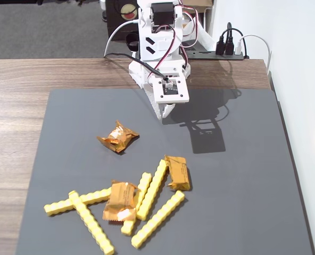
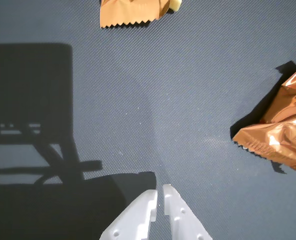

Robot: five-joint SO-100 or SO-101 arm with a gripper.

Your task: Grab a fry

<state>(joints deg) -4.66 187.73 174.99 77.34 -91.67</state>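
Observation:
Several bright yellow studded fries lie at the front of the grey mat in the fixed view, among them one (image 1: 157, 219) at the front, one (image 1: 152, 189) beside it and one (image 1: 91, 222) at the left. My white gripper (image 1: 165, 112) hangs over the mat's back part, far from them. In the wrist view the gripper (image 2: 159, 192) is at the bottom edge, jaws nearly together with only a thin slit, nothing between them. An orange-gold wrapper and a pale yellow fry end (image 2: 175, 5) show at the top edge there.
Three crinkled orange-gold wrappers lie on the mat (image 1: 242, 175): one alone (image 1: 117, 137), one (image 1: 177, 172) by the fries, one (image 1: 120, 201) on top of them. Two show in the wrist view (image 2: 130, 12) (image 2: 283, 135). The wooden table (image 1: 14, 133) borders the mat's left side.

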